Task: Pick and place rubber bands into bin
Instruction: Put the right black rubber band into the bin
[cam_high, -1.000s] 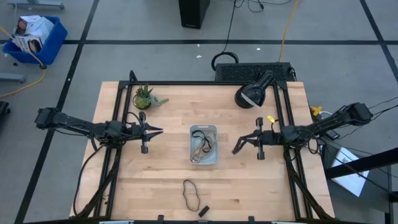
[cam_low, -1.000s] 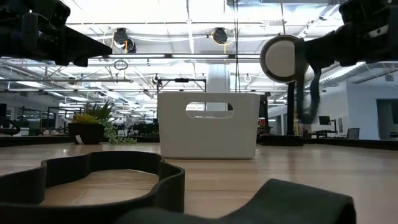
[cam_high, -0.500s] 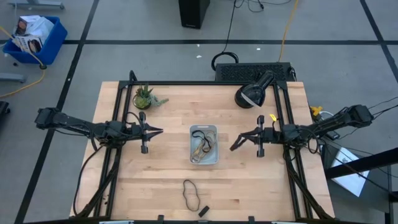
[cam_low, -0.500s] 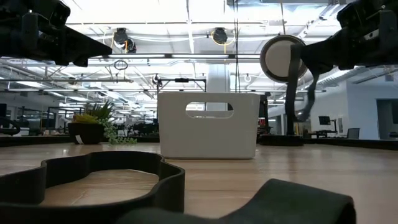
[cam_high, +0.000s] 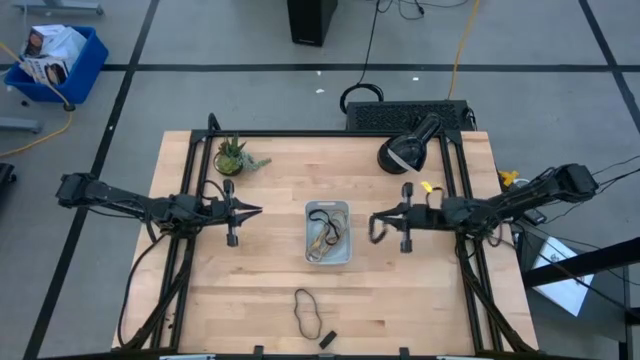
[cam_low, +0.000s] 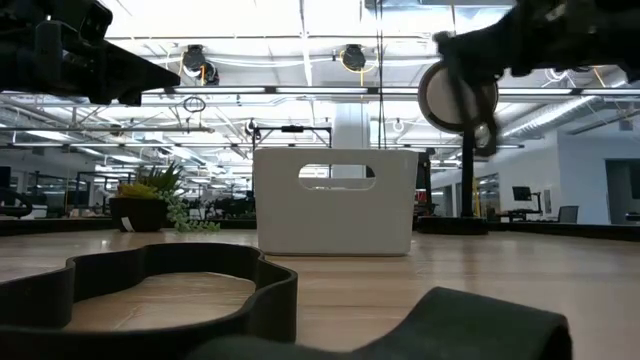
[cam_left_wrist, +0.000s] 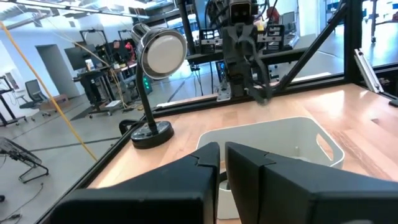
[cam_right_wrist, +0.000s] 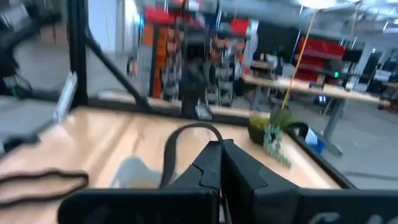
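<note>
A robotics lab or open workshop: around the wooden desk (cam_high: 270, 270) lie grey taped floor and cables, with rows of workbenches, monitors and ceiling strip lights behind it.

Even, bright light falls from above in the overhead view, leaving only faint shadows on the wooden table (cam_high: 270, 290). At table height the ceiling lights (cam_low: 300, 20) glare nearly white, so the arms read as dark silhouettes, and the black band (cam_low: 150, 285) close to the lens is soft. The right wrist view is smeared with blur; the left wrist view stays sharp.
</note>
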